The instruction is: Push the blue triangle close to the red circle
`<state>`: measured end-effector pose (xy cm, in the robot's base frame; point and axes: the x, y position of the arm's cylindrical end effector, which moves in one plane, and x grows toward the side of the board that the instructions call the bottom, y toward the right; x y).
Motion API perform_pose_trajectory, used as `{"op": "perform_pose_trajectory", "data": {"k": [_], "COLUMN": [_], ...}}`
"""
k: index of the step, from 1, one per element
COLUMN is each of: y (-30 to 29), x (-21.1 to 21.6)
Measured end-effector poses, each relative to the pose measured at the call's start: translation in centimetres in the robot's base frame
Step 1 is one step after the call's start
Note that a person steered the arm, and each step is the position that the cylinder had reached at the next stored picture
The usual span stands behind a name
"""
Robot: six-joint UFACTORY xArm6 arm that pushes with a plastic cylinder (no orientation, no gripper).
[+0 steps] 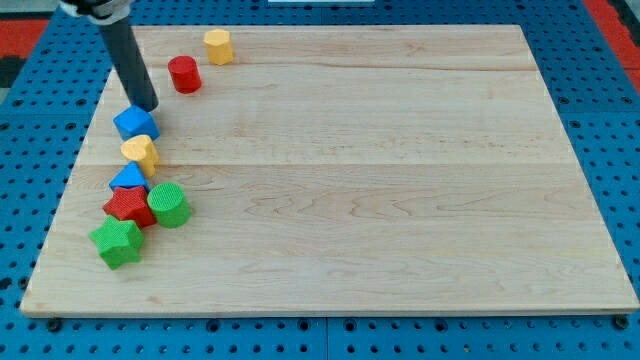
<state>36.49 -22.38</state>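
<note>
The wooden counter (400, 200) is seen whole, on a blue pegboard (610, 150). The rod's upper end is cut off at the view's top; no hand is fitted, and my tip (147, 107) touches a blue cube (135, 123). The blue triangle (128, 178) is largely visible between a yellow heart (141, 151) and a red block (130, 206), well apart from the red circle (184, 74).

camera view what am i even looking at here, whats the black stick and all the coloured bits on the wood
One camera looks down at a wooden board. The black stick is a robot arm's rod; it grips nothing, only pushes. My tip sits at the top edge of a blue block. Toward the view's top are a red circle and a yellow block. Below the blue block lie a yellow heart, a blue triangle, a red block, a green cylinder and a green block.
</note>
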Motion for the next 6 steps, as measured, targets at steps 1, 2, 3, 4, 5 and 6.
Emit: {"op": "perform_pose_trajectory", "data": {"k": [1,2,3,4,5,6], "y": [1.6,1.5,0.4,-3.3,-1.4,0.4], "x": [1.3,2.3,-0.3,1.8,4.3,5.1]}}
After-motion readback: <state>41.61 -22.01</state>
